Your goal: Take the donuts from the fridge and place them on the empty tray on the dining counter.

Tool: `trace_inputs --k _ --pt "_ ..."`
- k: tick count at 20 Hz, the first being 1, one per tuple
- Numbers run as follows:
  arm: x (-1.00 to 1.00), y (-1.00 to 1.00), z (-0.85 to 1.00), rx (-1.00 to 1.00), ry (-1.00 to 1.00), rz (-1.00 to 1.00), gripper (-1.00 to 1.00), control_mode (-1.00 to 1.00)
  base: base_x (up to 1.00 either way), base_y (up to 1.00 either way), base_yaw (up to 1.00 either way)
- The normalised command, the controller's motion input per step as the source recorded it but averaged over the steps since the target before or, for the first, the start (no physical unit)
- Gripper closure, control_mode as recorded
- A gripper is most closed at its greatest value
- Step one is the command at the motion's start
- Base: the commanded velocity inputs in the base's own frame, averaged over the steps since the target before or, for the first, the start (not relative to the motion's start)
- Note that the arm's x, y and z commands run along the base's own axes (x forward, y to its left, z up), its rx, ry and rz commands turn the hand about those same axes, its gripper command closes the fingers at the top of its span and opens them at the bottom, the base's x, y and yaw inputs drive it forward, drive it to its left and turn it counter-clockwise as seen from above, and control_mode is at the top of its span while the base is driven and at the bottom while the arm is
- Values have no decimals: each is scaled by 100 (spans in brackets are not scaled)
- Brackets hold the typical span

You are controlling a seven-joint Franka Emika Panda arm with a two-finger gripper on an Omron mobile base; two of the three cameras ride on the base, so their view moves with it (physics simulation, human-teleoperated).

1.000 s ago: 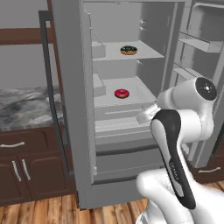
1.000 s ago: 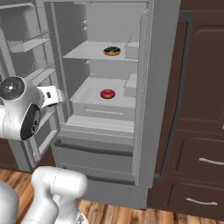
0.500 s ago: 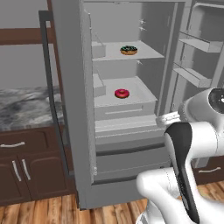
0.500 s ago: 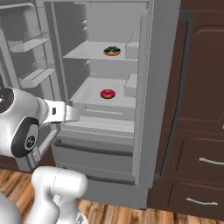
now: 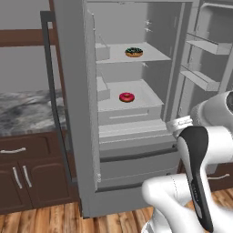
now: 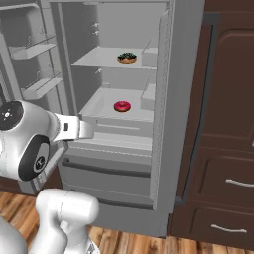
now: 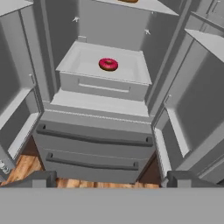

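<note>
Hand [image 7: 107,177] lower than before, fingers wide apart (nothing held), facing the fridge [image 7: 100,113].

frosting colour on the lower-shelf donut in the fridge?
Red, on the lower-shelf donut; clearest in the hand view.

Cut off at the edges
Hand view's top edge crops the chocolate donut [image 7: 128,1]; the fridge [image 5: 73,113] top runs past every view.
</note>
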Motion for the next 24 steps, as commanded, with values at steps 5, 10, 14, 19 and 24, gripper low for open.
trace_inputs --k 5,10,14,19,24 --pt "0 0 0 0 0 0 -100 100 38 -1 0" --pt "0 0 0 0 0 0 -100 100 100 -15 0" --pt "0 0 0 0 0 0 -100 100 100 -46 0" --pt "0 0 0 0 0 0 -100 100 100 -55 0" --pt "0 0 0 0 0 0 -100 100 79 -2 0"
